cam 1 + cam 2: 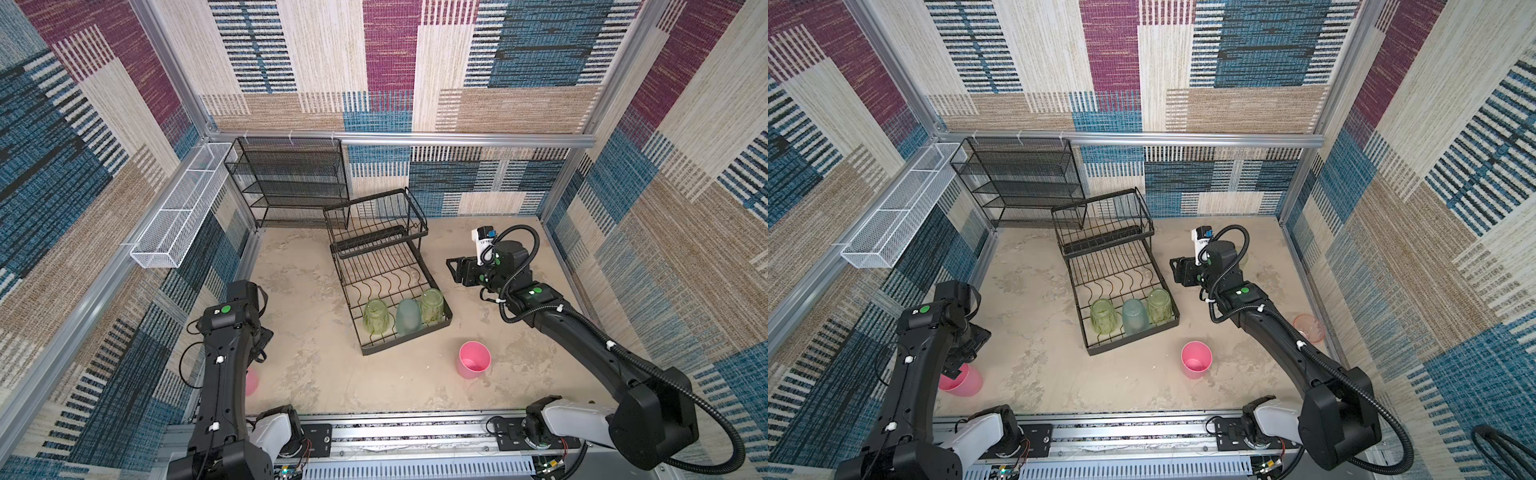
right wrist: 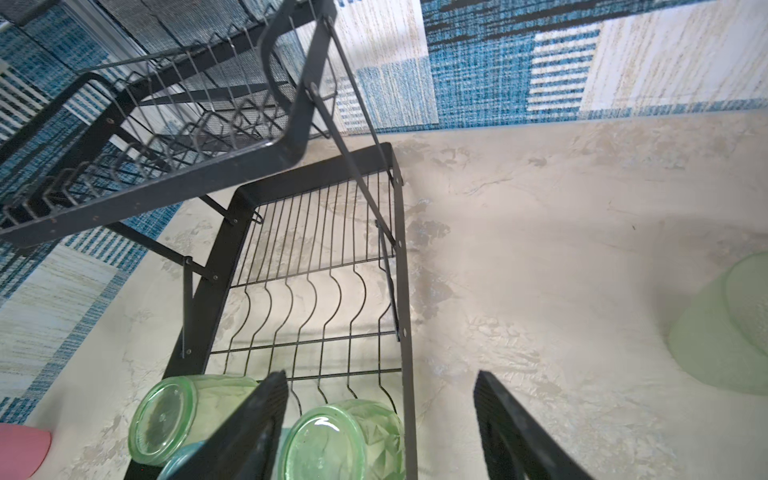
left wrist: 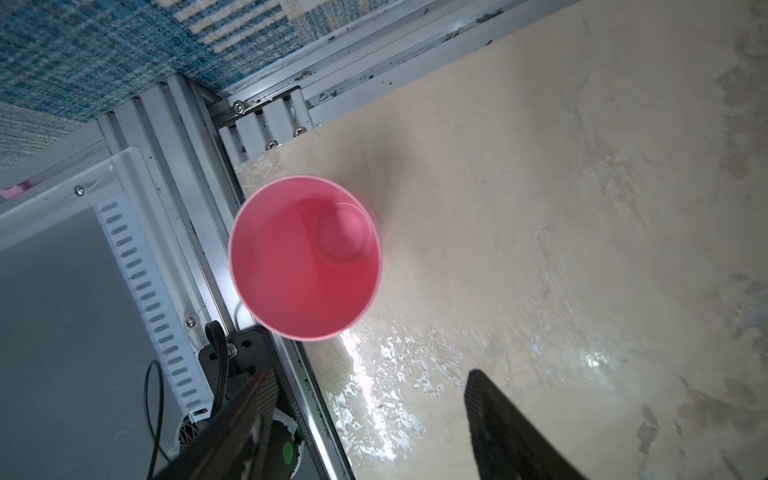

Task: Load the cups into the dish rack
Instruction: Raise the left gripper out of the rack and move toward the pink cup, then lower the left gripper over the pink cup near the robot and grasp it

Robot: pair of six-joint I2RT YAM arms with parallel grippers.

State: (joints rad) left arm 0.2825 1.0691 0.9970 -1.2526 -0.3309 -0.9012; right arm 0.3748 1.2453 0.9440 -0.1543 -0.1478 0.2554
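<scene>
The dish rack (image 1: 405, 338) sits at the middle of the desk (image 1: 299, 291) in both top views, its raised basket tier toward 12 o'clock. At the lower tier's 6 o'clock end we see three cups standing mouth-down in a row: a yellow-green cup (image 1: 376, 318), a pale teal cup (image 1: 408, 316) in the middle, and a second yellow-green cup (image 1: 432, 306). A pink cup (image 1: 473, 359) stands upright on the desk at 5 o'clock from the rack, apart from it. A second pink cup (image 1: 961, 380) stands upright near the desk's 7 o'clock corner. The left jaws hang above it, spread wide, their fingers (image 3: 498, 415) clear of its rim in the left wrist view. A translucent reddish cup (image 1: 1308, 327) sits near the desk's 4 o'clock edge in a top view. The right jaws, at 3 o'clock from the rack and pointing toward 9 o'clock, stand spread and hold nothing. The right wrist view catches a pale green cup (image 2: 723, 332) on the desk, blurred at the frame's edge.
</scene>
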